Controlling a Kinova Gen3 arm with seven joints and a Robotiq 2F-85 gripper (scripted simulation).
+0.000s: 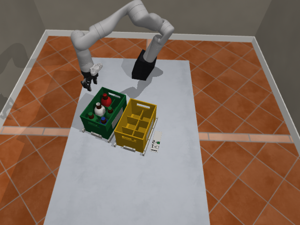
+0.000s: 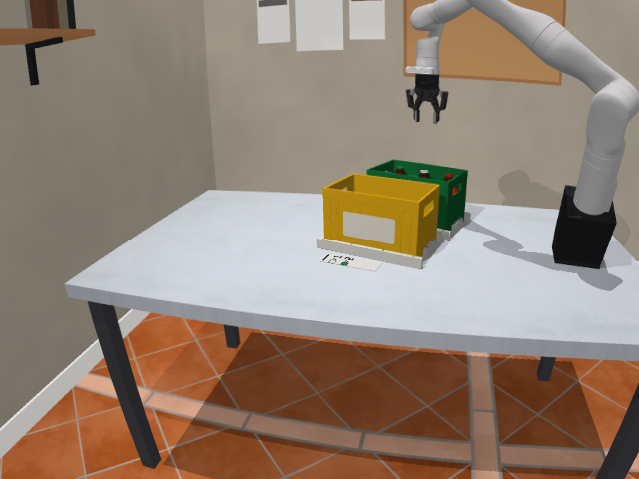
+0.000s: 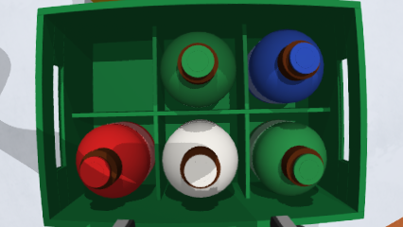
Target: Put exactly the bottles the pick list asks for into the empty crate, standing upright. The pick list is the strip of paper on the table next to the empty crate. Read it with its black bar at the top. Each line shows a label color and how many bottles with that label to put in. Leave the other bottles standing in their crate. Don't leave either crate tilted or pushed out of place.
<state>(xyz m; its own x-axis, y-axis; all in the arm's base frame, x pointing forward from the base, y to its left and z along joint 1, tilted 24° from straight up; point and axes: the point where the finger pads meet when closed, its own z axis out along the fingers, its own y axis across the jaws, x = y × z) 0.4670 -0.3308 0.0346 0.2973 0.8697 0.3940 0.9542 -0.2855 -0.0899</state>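
Note:
The green crate (image 1: 93, 127) (image 2: 454, 211) (image 3: 41, 118) holds a red bottle (image 1: 106, 101) (image 3: 118, 148), a white bottle (image 1: 99, 111) (image 3: 199, 134), a blue bottle (image 1: 103, 119) (image 3: 270, 71) and two green bottles, one in the middle beside the white (image 1: 110, 110) (image 3: 198, 92) and one in the corner beside the blue (image 1: 90, 115) (image 3: 279, 151). One compartment is empty. The yellow crate (image 1: 128, 143) (image 2: 332, 219) is empty and upright. The pick list (image 1: 158, 135) (image 2: 367, 264) shows white 1, green 2. My gripper (image 1: 92, 86) (image 2: 426, 120) (image 3: 203, 223) is open and empty, high above the green crate's outer side.
Pale stops (image 1: 129, 148) (image 2: 371, 253) edge the yellow crate's base, and similar ones (image 1: 96, 134) edge the green crate. The crates stand side by side with a narrow gap. The robot's black base (image 1: 143, 67) (image 2: 583, 232) stands on the table (image 1: 135, 189) (image 2: 232, 267).

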